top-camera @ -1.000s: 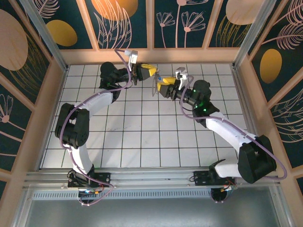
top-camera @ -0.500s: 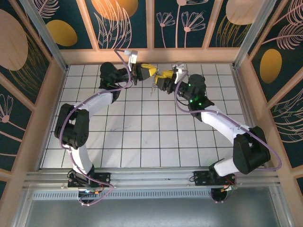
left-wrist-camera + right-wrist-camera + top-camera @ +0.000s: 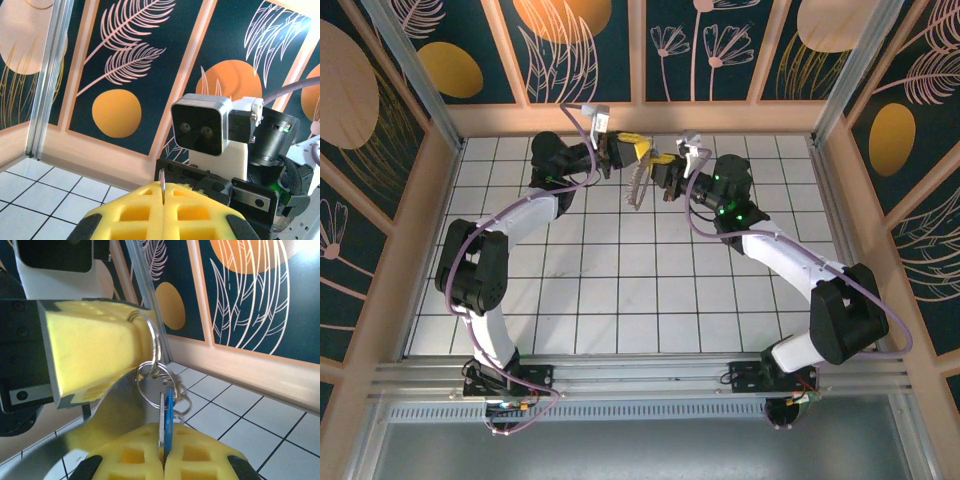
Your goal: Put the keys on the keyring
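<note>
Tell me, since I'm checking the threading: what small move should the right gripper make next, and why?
Probably ease the right gripper slightly toward the left gripper. It is shut on the blue-headed silver metal key, edge-on just below the silvery metal keyring loop the left gripper pinches; small linked rings hang between, and threading can't be confirmed.

Far middle of table (image 3: 620,300): left gripper (image 3: 638,152) and right gripper (image 3: 656,163) are being held tip to tip above the tiles, left one leftward | keyring (image 3: 154,337) is being clamped in the left gripper, hanging below its pads | key (image 3: 168,412) is being pinched edge-up in the right gripper, directly beneath the keyring
</note>
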Robot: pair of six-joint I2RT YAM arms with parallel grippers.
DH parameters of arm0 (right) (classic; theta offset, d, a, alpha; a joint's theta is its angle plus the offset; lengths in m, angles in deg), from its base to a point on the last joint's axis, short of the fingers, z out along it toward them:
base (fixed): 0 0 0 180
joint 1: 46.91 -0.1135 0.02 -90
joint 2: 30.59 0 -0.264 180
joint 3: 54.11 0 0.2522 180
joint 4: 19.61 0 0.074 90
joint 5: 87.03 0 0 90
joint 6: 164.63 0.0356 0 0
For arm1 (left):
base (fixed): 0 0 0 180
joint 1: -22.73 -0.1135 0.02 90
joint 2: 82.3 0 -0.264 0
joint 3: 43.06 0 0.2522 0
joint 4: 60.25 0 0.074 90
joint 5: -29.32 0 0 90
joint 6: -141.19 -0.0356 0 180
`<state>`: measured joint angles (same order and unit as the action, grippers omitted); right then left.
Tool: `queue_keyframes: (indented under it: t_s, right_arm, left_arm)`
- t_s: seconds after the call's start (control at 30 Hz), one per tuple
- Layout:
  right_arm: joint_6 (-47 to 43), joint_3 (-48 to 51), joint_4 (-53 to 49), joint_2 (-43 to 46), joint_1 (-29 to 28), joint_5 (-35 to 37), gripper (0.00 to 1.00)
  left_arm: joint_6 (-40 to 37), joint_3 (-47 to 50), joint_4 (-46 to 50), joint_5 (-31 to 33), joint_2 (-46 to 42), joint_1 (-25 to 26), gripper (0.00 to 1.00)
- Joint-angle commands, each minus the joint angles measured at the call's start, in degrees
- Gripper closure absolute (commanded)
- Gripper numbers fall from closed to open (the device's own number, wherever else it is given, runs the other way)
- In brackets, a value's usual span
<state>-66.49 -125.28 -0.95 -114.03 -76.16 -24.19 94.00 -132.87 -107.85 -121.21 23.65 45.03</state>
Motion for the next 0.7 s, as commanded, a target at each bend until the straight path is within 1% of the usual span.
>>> queue_keyframes:
  t_s: [0.0,0.17,0.33,0.47,0.57,0.67]
  right_arm:
    - [-1.52,-0.79,-1.12,0.8,-0.54,-2.55,1.0]
    - [-2.07,-1.21,-2.74,0.15,-0.67,-3.13,1.0]
    - [-3.48,-4.4,-5.99,-1.75,-1.49,-6.01,1.0]
    - [-5.42,-5.94,-8.35,-2.37,-1.77,-6.8,1.0]
    - [-5.41,-5.89,-8.26,-2.2,-1.56,-6.3,1.0]
    - [-4.72,-6.41,-7.85,-2.66,-1.51,-8.12,1.0]
  left_arm:
    - [1.61,0.2,-4.86,1.89,-2.37,0.37,1.0]
    - [3.42,0.73,-7.95,2.17,-2.51,0.39,1.0]
    - [3.69,0.86,-8.34,2.33,-2.2,0.61,1.0]
    - [3.78,0.91,-8.43,2.44,-1.89,0.88,1.0]
    - [3.85,0.82,-8.48,2.52,-1.74,0.99,1.0]
    - [3.78,0.74,-8.34,2.7,-1.68,1.16,1.0]
